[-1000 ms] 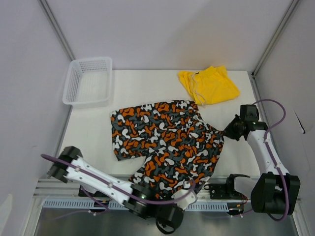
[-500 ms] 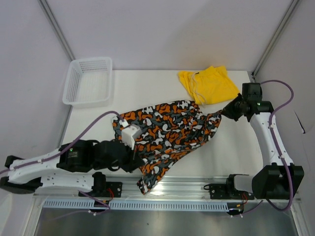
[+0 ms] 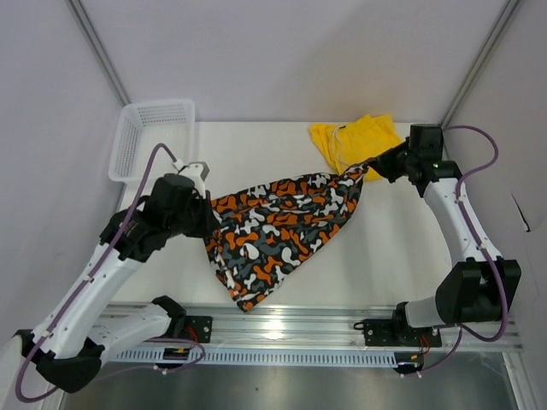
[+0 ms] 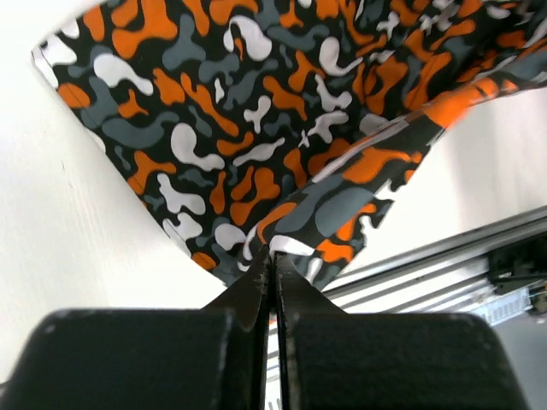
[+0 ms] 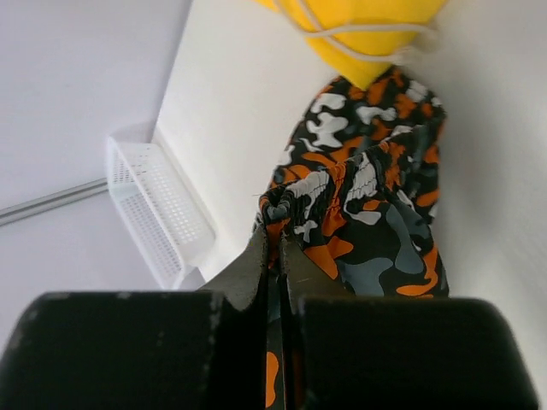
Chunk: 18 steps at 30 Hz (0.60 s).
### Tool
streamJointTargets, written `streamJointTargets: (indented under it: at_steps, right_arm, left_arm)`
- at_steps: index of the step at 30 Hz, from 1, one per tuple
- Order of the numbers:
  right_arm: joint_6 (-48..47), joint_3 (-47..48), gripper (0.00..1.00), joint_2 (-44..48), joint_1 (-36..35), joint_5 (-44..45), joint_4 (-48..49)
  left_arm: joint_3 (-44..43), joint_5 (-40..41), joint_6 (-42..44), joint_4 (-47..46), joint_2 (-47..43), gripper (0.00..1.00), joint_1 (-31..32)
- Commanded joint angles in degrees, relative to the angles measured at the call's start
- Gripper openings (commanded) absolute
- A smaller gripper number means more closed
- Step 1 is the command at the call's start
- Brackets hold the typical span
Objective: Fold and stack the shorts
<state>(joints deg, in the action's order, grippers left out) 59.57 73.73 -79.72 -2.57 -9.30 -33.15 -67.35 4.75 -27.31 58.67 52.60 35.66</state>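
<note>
Lifting the patterned shorts [image 3: 282,231], which were lying flat a moment ago, the left gripper [image 3: 208,224] and right gripper [image 3: 373,167] are squeezing tight on two ends, stretching them above the table [image 3: 402,248] beside the yellow shorts [image 3: 376,141], likely readying a fold.

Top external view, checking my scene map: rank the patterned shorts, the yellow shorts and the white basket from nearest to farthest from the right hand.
1. patterned shorts: pinched in the right hand, hanging across the middle towards the left arm.
2. yellow shorts: just beside that hand, at the table's far right.
3. white basket: far left corner, clearly farthest.
</note>
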Motion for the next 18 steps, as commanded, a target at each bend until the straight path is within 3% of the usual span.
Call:
streamJointTargets:
  at_steps: [1, 9, 18]
  right_arm:
    - [5.29, 4.57, 0.00, -2.27, -2.26, 2.35, 8.00]
    - [9.95, 7.21, 0.00, -10.69, -6.30, 6.48, 18.20]
    - [11.18, 12.66, 0.00, -22.22, -8.77, 7.10, 24.79]
  left_arm:
    - [-5.15, -9.22, 7.18, -2.25, 0.83, 0.00, -7.94]
    - [-11.66, -14.06, 10.52, -1.63, 6.81, 0.00, -18.42]
    - [-4.90, -16.44, 10.96, -6.81, 10.51, 0.00, -27.03]
